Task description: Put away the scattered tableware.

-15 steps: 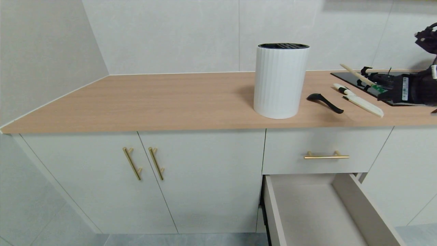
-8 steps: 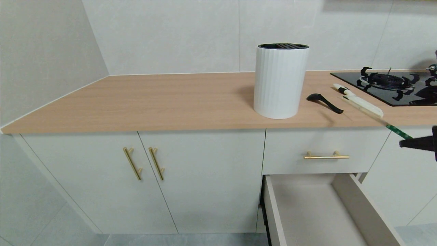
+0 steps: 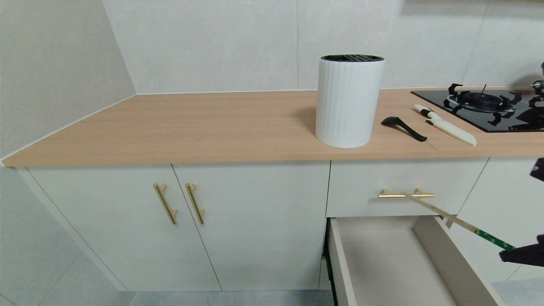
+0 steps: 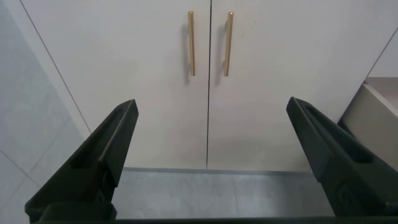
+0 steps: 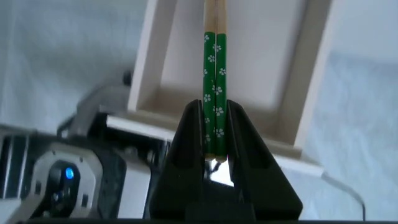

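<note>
My right gripper (image 3: 516, 254) hangs low at the far right, beside the open drawer (image 3: 382, 263), shut on a pair of wooden chopsticks (image 3: 450, 216) with green flowered ends. The chopsticks slant up and left over the drawer's right wall, their tips in front of the upper drawer's gold handle (image 3: 406, 194). In the right wrist view the chopsticks (image 5: 214, 62) run from the gripper (image 5: 214, 134) out over the drawer (image 5: 261, 62). A black spoon (image 3: 403, 127) and a white knife (image 3: 446, 125) lie on the wooden counter (image 3: 212, 123). My left gripper (image 4: 211, 155) is open, facing the cabinet doors.
A tall white ribbed holder (image 3: 348, 102) stands on the counter left of the spoon. A black gas hob (image 3: 484, 106) sits at the back right. Two cabinet doors with gold handles (image 3: 178, 204) are below the counter, left of the drawers.
My right gripper has carried the chopsticks from over the hob down past the counter edge to beside the open drawer. The spoon, knife and holder have not moved.
</note>
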Controlling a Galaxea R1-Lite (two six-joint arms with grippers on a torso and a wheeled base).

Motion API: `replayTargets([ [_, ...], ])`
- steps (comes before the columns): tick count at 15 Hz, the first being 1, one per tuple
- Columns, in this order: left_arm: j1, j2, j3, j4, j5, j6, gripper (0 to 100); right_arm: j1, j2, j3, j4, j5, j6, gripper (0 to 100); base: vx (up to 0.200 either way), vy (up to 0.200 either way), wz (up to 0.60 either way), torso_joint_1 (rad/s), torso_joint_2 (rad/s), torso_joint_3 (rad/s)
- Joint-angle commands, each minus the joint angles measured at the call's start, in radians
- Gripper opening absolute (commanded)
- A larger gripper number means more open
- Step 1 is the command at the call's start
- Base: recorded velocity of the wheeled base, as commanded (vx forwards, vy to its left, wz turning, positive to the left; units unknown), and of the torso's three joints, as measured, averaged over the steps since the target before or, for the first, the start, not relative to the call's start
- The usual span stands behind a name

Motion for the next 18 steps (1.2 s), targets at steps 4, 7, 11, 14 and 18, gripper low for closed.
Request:
replayTargets([
  [4,0.000,0.000,0.000,0.000,0.001,0.000,100,0.009,0.332,0.084,-0.200,0.002,0.128,0,0.000,0.000,0.00,0.000,0.00,0.000],
  [7,0.000,0.000,0.000,0.000,0.001,-0.002,100,0.069,0.418,0.129,-0.279,0.002,0.141,0,0.000,0.000,0.00,0.000,0.00,0.000],
  [11,0.000,0.000,0.000,0.000,0.001,0.000,100,0.126,0.547,0.167,-0.397,-0.001,0.221,0,0.000,0.000,0.00,0.000,0.00,0.000],
  [14,0.000,0.000,0.000,0.000,0.001,0.000,100,0.126,0.592,0.184,-0.484,-0.003,0.221,0,0.000,0.000,0.00,0.000,0.00,0.000],
  [18,0.000,0.000,0.000,0.000,0.001,0.000,100,0.126,0.633,0.165,-0.587,-0.007,0.215,0,0.000,0.000,0.00,-0.069,0.31,0.233],
])
